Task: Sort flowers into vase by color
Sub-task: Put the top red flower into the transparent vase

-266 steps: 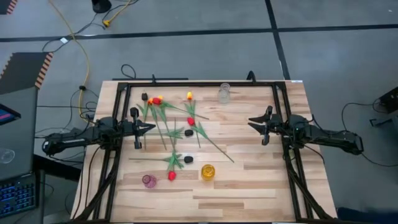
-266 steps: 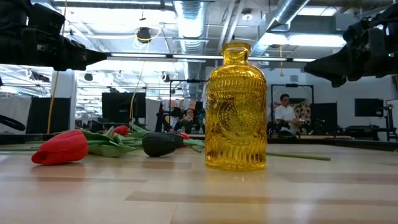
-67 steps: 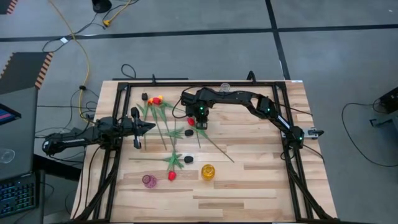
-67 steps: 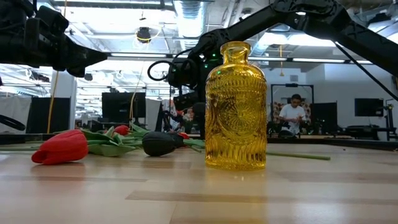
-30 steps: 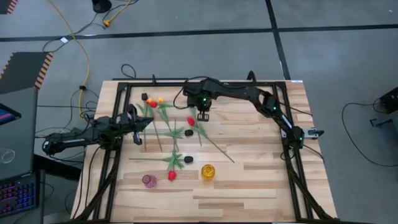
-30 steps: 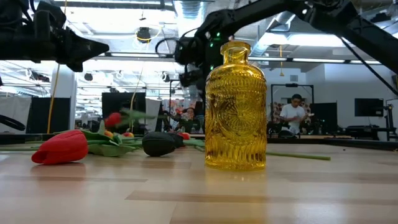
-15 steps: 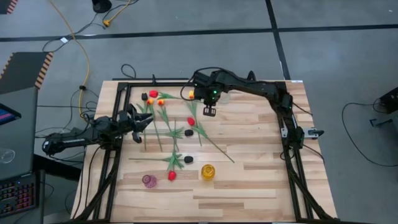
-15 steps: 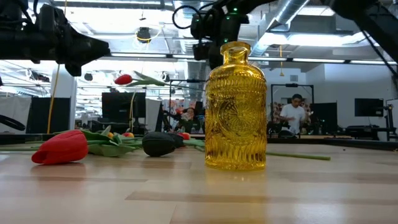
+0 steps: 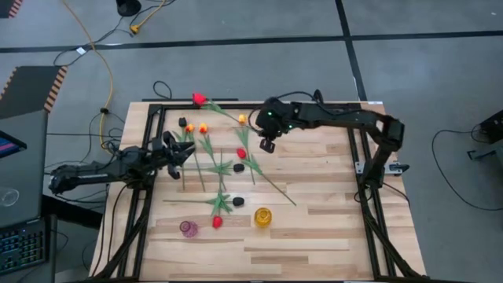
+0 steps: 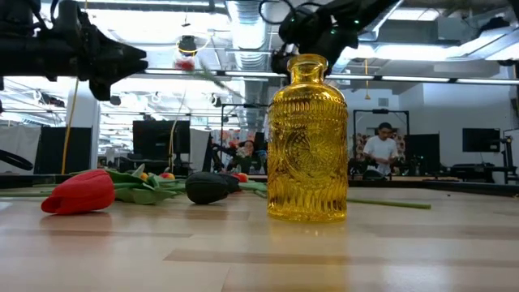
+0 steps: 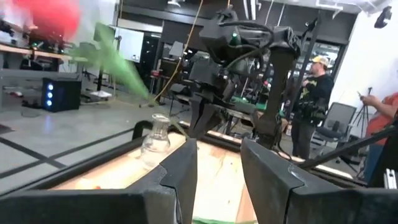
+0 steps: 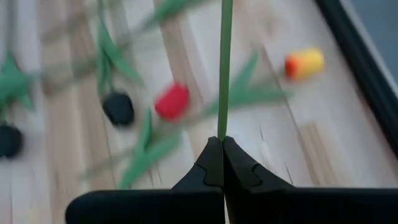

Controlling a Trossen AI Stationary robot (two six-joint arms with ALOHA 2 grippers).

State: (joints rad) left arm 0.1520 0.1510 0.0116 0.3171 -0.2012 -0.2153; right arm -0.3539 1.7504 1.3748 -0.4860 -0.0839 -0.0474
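Right wrist view: my right tool (image 12: 222, 146) pinched shut on bare stem end of red tulip (image 9: 199, 98) – head swung out past table's (image 9: 314, 228) far edge. Risks: stem slipping or pivoting; long overhang missing clear vase (image 11: 155, 135). Left tool (image 11: 217, 163) parted, empty, waiting at table's left.

right end effector (image 9: 266, 144) lifted red tulip (image 9: 199, 99), swung rearward

Bright overhead light; motion blur in wrist views.
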